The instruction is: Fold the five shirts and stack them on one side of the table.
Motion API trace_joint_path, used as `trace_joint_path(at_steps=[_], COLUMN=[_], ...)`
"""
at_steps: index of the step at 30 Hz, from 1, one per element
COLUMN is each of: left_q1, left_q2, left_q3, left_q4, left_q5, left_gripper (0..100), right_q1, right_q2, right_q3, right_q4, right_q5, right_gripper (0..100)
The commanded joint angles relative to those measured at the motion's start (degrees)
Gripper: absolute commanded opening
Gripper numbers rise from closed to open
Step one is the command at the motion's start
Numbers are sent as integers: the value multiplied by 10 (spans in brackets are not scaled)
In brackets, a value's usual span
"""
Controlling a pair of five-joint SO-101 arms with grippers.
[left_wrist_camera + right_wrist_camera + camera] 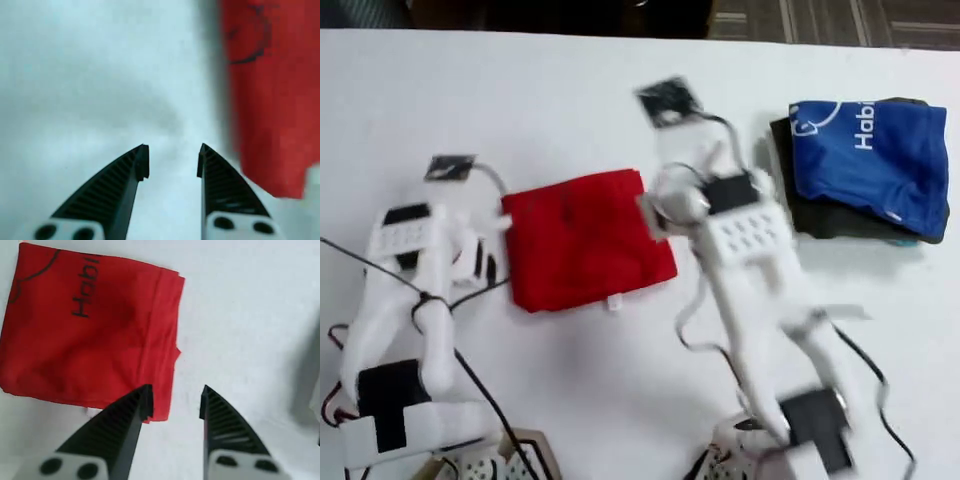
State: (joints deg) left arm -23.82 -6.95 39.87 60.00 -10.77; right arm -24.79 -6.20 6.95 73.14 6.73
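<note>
A folded red shirt (585,240) lies flat in the middle of the white table (570,100). At the right side a folded blue shirt (868,160) tops a stack of dark folded shirts (812,218). My left gripper (172,162) is open over bare table, just off the red shirt (272,90); from above it sits at the shirt's left edge (483,262). My right gripper (175,402) is open above the red shirt's (90,335) edge, one finger over the cloth and the other over the table. In the high view it hovers by the shirt's right corner (662,207).
The right arm's white body (760,270) stretches between the red shirt and the stack. Cables trail along the front of the table (470,380). The far part of the table and its front middle are free room.
</note>
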Motion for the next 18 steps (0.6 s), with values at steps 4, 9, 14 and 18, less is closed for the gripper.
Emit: trace_joint_path(at_steps=[4, 9, 14, 18], left_q1=[-58, -58, -58, -58], left_q2=[-22, -20, -18, -18], left_q3=[84, 87, 87, 87], left_q4=[-124, -128, -129, -129], left_q5=[-3, 28, 49, 49], left_gripper=[181, 181, 181, 181], right_q1=[-56, -63, -61, -60], right_q2=[249, 395, 516, 596], right_q3=[-287, -456, -574, -627], right_q4=[96, 153, 206, 240], right_q5=[-32, -67, -93, -97], right_gripper=[294, 291, 292, 293])
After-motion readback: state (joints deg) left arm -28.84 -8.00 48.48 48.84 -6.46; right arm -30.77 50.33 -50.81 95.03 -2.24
